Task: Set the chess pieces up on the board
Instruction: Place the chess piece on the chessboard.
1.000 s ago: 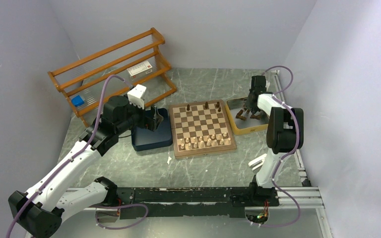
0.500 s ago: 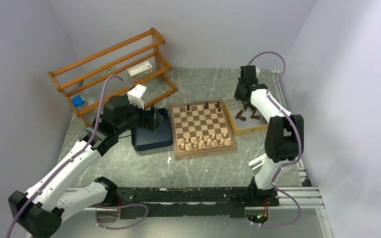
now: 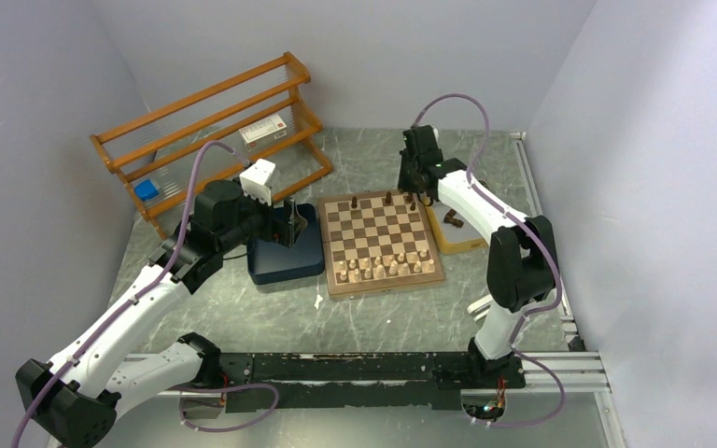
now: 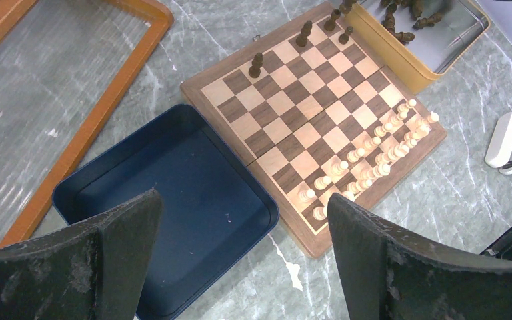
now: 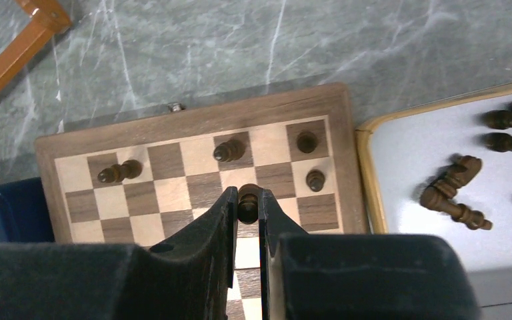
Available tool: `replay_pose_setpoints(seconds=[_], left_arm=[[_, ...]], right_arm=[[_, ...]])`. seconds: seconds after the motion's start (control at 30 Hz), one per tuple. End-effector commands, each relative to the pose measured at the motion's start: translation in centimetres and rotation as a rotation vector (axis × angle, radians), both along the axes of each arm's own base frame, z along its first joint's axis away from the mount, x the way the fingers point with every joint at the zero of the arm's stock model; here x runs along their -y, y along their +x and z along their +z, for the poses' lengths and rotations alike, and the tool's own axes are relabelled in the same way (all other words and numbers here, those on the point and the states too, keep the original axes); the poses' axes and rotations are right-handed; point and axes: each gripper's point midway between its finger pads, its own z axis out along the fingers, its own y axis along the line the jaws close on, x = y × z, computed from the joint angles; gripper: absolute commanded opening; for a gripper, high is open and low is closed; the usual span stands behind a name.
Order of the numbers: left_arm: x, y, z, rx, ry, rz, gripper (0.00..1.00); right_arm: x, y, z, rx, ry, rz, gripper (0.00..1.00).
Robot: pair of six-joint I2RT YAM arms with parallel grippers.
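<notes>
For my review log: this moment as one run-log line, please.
right gripper: shut on dark piece over board | left gripper: open over blue tray | on board: four dark pieces

The left gripper (image 4: 243, 200) hangs with its jaws spread wide over the dark blue tray (image 4: 173, 200), which lies against the left edge of the board (image 4: 307, 113). A few chess pieces (image 4: 256, 65) stand along the board's far rows — cream chessmen (image 4: 367, 157) crowd the near ones. More dark pieces lie in a yellow tray (image 4: 400, 63) on the right, and a white stapler (image 4: 509, 139) sits nearer.
</notes>
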Motion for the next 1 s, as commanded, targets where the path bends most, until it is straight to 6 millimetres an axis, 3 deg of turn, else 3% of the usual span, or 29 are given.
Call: replay_pose_setpoints(seconds=[0.0, 0.2, 0.47, 0.97], left_arm=[[0.3, -0.1, 0.2, 0.021, -0.003, -0.018, 0.98], [0.4, -0.1, 0.2, 0.021, -0.005, -0.021, 0.98], [0.4, -0.1, 0.2, 0.020, -0.005, -0.024, 0.98], [0.3, -0.1, 0.2, 0.021, -0.002, -0.019, 0.98]], right_arm=[[-1.7, -0.2, -0.9, -0.018, -0.004, 0.015, 0.11], [-2.8, -0.9, -3.0, -0.057, -0.032, 0.040, 0.11], [-2.2, -1.3, -5.6, -0.101, -0.087, 0.025, 0.12], [-1.2, -1.1, -6.7, -0.110, -0.130, -0.012, 0.12]])
